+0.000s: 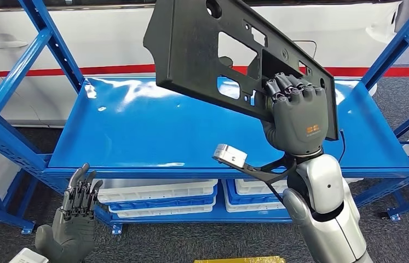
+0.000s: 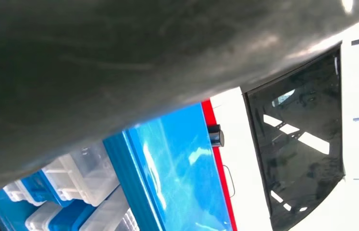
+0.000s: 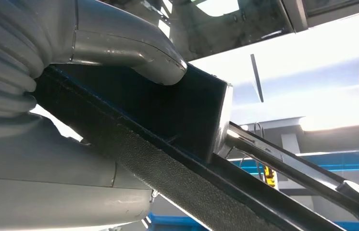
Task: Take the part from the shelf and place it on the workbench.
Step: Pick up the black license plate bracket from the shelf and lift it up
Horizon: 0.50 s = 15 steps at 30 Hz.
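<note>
A large black plastic panel (image 1: 202, 49) with several cut-outs hangs tilted above the blue shelf (image 1: 136, 131). My right hand (image 1: 295, 112) grips it near its right end, fingers curled through an opening. In the right wrist view the thick grey thumb (image 3: 129, 48) presses on the panel's dark edge (image 3: 167, 163). Low at the front left of the shelf, my left hand (image 1: 76, 219) holds nothing, its fingers straight and pointing up. The left wrist view shows the blue shelf top (image 2: 177, 173) past a blurred grey mass.
Blue uprights and braces (image 1: 5, 98) frame the shelf on both sides. White and blue trays (image 1: 158, 197) are stacked on the lower level. The side of a white car with a red stripe (image 1: 109, 70) runs behind. A yellow object (image 1: 240, 259) lies at the bottom edge.
</note>
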Available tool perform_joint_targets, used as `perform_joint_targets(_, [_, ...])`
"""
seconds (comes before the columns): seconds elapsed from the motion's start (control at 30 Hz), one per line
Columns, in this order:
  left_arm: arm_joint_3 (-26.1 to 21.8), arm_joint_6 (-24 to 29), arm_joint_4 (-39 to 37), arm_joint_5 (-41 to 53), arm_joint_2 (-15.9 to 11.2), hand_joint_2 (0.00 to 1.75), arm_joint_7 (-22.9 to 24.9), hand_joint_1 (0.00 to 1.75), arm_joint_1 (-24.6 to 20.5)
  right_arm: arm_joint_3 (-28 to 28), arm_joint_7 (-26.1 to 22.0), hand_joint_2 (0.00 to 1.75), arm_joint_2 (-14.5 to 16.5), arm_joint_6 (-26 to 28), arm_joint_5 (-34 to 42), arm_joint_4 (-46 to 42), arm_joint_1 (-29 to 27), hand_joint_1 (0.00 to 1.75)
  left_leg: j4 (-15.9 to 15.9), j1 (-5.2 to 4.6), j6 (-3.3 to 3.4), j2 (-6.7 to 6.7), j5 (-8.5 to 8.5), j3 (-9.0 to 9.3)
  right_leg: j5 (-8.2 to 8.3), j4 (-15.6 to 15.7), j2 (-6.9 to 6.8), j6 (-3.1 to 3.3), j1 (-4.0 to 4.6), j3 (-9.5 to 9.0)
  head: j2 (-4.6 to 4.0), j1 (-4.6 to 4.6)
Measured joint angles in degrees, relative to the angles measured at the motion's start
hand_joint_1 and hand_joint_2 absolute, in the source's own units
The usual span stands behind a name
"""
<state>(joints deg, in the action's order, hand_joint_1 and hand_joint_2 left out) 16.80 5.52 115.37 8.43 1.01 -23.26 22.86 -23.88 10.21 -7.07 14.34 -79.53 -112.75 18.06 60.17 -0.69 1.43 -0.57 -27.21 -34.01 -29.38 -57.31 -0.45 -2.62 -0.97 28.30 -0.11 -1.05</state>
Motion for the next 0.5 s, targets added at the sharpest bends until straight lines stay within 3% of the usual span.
perform_joint_targets(0.33, [-1.05,-0.15,0.34,0.18,0.58,0.0,-0.74,0.0,0.15,-2.22,-0.68,1.75,0.13,-0.44,0.1,-0.49,1.71,1.75,0.09,-0.54,0.22,-0.02,-0.09,-0.05,0.11,0.07,0.0,-0.22,-0.47,0.04,0.0,-0.01])
perform_joint_targets(0.43, [-1.22,-0.28,0.41,0.45,0.6,0.0,-0.85,0.0,0.15,-2.62,-0.86,1.75,0.18,-0.73,0.2,-0.49,2.02,1.75,0.08,-0.86,0.74,-0.02,-0.03,-0.14,0.26,0.23,0.0,-0.67,-0.74,0.06,0.0,-0.03])
perform_joint_targets(0.5, [-1.28,-0.37,0.65,0.59,0.76,0.0,-1.02,0.0,0.17,-2.83,-0.97,1.75,0.22,-0.99,0.38,-0.54,2.32,1.75,-0.42,-0.59,1.39,0.01,0.43,0.17,-0.04,-0.12,0.03,-1.02,-0.78,0.37,0.0,0.0])
